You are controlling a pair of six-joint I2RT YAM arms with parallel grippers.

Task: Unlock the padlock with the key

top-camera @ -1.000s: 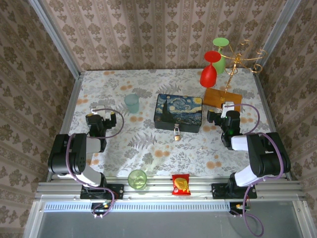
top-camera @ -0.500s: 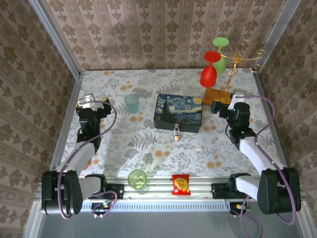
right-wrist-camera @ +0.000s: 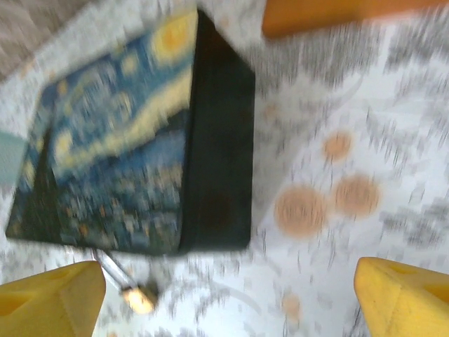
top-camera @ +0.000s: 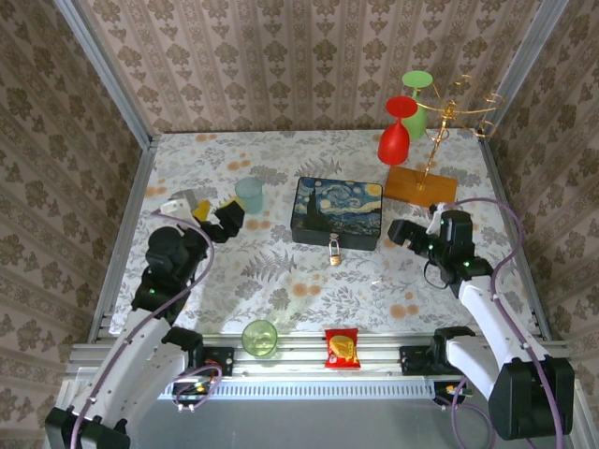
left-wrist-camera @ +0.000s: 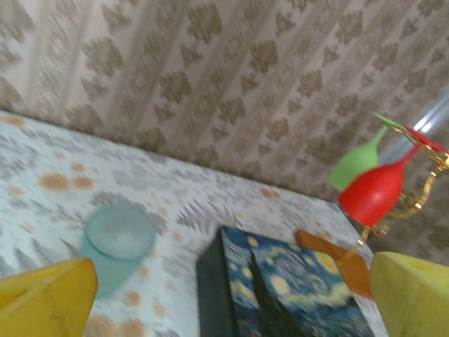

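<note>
On the left, the left arm's fingers (top-camera: 217, 215) hang spread wide over the floral-clothed desk (top-camera: 281, 285), holding nothing, just beside a pale teal plastic tumbler (top-camera: 249, 195). In the middle sits a dark rectangular box printed with a Starry Night painting (top-camera: 338, 212). The tiny brass-bodied padlock with its thin silvery shackle (top-camera: 333, 249) lies on the desk against the box's near side. Further right, the right arm's fingers (top-camera: 415, 234) are also wide apart and empty, near the box's right end. I can't make out the key from here. To my eye the job is barely begun. The key wants finding first, then pinching by its head so the blade points out straight. The other fingers should pin the brass body, not the shackle, so the lock can't skate across the cloth.
</note>
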